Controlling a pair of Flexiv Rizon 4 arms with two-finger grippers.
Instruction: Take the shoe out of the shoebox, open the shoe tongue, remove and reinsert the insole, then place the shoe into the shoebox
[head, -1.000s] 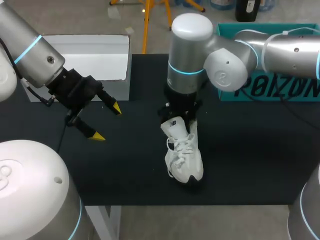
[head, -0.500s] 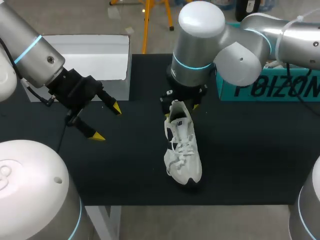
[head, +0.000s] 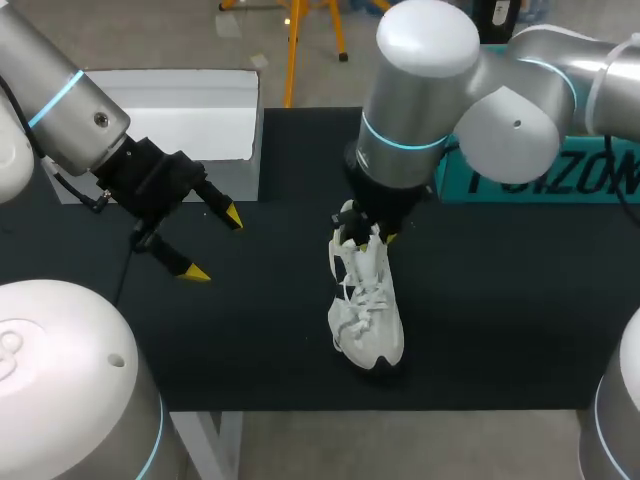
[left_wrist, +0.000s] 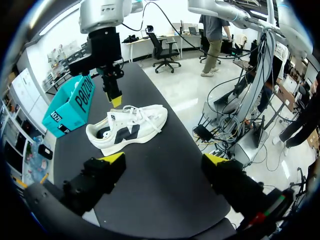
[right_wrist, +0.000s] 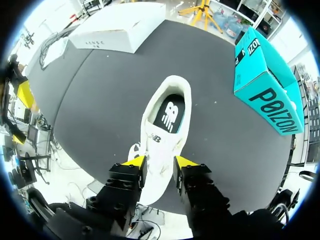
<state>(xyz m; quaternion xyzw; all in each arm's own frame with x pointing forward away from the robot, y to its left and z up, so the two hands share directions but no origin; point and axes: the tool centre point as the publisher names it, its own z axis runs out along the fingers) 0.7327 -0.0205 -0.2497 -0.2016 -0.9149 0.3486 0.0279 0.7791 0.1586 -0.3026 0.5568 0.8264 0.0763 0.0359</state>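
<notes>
The right arm's end effector (head: 366, 232) points straight down, clamped on the tongue of the white shoe (head: 368, 322), which stands sole-down on the bench (head: 500, 300) beneath it. The left end effector (head: 215, 244) hovers tilted and spread wide apart, well off to the shoe's side.

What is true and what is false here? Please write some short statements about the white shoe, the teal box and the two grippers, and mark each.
1. The white lace-up shoe stands on its sole on the black table. True.
2. The shoe is inside the teal cardboard shoebox. False: it is on the table, apart from the box.
3. The left gripper is open and empty. True.
4. The left gripper hangs over the shoe. False: the right gripper does; the left one is off near the white cardboard box.
</notes>
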